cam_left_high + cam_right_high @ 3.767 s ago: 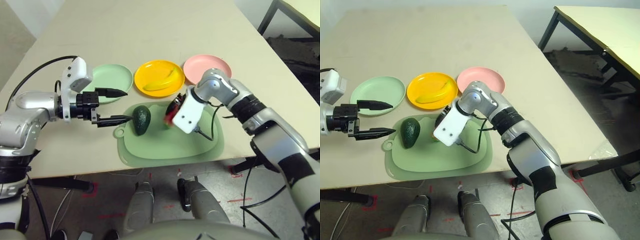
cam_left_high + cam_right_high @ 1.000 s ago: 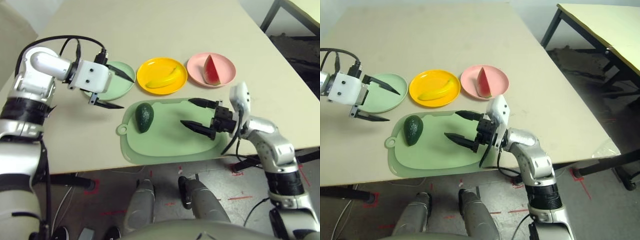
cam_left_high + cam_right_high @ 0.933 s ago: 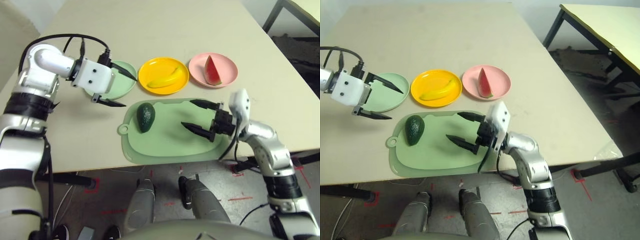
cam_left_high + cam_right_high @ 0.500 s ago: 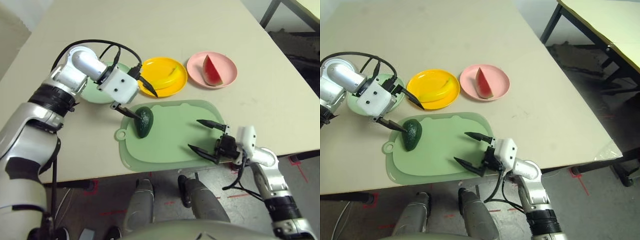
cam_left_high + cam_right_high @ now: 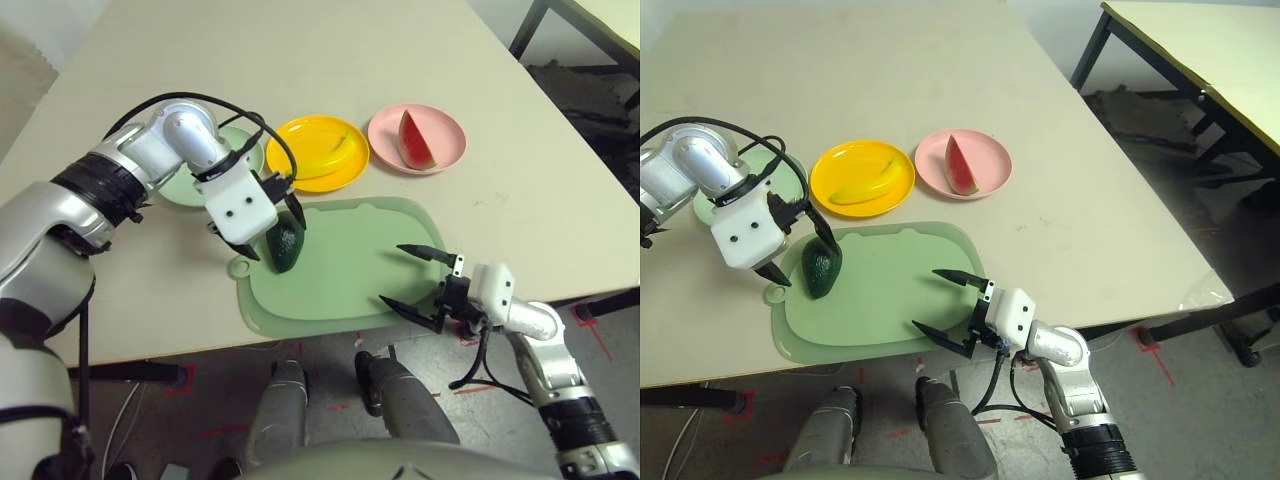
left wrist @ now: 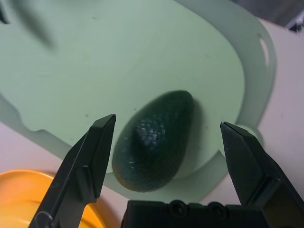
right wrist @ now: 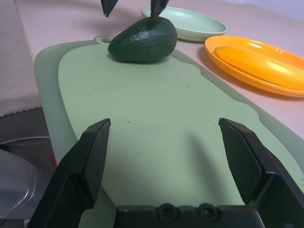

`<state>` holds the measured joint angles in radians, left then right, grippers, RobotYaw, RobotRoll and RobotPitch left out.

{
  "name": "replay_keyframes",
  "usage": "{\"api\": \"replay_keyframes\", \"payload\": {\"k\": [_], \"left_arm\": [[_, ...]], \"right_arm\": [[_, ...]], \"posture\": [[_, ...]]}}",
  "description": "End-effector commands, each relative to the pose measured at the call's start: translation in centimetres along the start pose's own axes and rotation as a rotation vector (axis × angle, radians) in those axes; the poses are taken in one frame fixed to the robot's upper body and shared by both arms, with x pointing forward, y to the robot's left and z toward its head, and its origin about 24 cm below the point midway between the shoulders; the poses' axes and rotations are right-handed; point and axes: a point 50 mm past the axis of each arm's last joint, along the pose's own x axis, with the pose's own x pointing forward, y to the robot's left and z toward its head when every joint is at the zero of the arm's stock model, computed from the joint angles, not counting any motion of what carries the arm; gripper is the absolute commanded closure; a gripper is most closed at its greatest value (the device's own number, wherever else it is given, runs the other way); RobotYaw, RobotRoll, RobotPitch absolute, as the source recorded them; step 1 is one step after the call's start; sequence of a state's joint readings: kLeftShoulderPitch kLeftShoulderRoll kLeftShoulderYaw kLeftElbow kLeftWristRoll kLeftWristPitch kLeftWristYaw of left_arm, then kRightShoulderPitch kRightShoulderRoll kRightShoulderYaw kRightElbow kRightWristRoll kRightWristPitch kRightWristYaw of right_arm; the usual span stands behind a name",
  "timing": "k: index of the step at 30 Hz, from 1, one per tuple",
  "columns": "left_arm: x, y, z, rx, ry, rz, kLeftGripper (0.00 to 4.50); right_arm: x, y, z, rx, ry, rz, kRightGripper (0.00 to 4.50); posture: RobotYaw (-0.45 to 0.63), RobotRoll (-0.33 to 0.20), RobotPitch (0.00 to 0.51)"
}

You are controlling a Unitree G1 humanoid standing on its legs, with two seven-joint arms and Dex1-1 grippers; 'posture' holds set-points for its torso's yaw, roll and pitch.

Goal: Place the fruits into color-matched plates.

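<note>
beige table (image 5: 940, 70) | dark second-table legs (image 5: 1090, 50) (far right) | left claw (image 5: 268, 229) wide — straddling avocado (image 5: 284, 245) | right claw (image 5: 418, 284) wide

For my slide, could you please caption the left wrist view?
Open left gripper poised around the avocado on the green mat.

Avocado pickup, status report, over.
Left gripper open, straddling the avocado on the cutting mat, not closed. Right gripper open, empty, at the mat's near edge. Green plate nearby, nothing blocking.
</note>
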<state>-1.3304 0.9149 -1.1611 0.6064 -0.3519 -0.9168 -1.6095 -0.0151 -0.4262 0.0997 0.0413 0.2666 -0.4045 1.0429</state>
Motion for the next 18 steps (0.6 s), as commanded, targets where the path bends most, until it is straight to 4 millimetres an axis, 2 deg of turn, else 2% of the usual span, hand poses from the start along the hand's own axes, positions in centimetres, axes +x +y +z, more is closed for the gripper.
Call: {"api": "replay_keyframes", "payload": {"k": [1, 6, 18], "left_arm": [[-0.4, 0.1, -0.9, 0.061, 0.097, -0.042, 0.0], [-0.2, 0.3, -1.4, 0.075, 0.107, -0.017, 0.0], [1.7, 0.4, -0.4, 0.036, -0.021, 0.033, 0.0]], "right_arm": [[0.1, 0.6, 0.0, -0.019, 0.024, 0.042, 0.03], [0.2, 0.1, 0.4, -0.033, 0.023, 0.027, 0.03], [0.2, 0.1, 0.4, -0.036, 0.038, 0.043, 0.03]], "posture": [[-0.17, 0.0, 0.183], [-0.17, 0.0, 0.181], [-0.17, 0.0, 0.178]]}}
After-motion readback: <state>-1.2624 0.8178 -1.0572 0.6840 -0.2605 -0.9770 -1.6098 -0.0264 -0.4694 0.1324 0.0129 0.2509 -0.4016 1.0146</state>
